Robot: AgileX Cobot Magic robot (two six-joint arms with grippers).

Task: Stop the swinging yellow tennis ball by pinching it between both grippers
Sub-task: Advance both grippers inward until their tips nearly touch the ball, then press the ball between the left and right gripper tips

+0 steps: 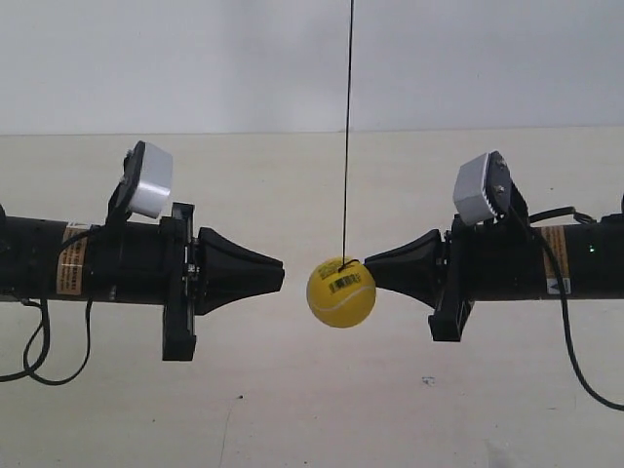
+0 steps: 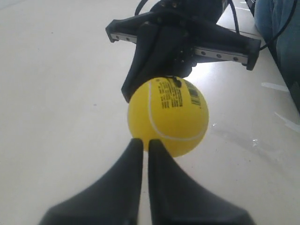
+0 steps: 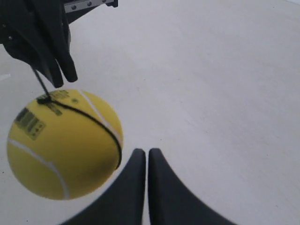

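Observation:
The yellow tennis ball (image 1: 341, 292) hangs on a thin black string (image 1: 347, 127) between two level arms. My right gripper (image 1: 368, 265), on the arm at the exterior view's right, is shut and its tip is close beside the ball. In the right wrist view the ball (image 3: 63, 145) sits close beside the shut tips of this gripper (image 3: 142, 152), off their line. My left gripper (image 1: 283, 270) is shut, a small gap from the ball. Seen from the left wrist, the ball (image 2: 168, 117) lies just beyond the shut gripper (image 2: 142, 143), with the right gripper's fingers (image 2: 164, 61) behind it.
A pale tabletop (image 1: 312, 409) lies below both arms, with a white wall (image 1: 195, 58) behind. Black cables (image 1: 44, 351) droop from the arm at the exterior view's left, and another cable (image 1: 575, 361) from the other arm. Blue fabric (image 2: 281, 42) shows at the left wrist view's edge.

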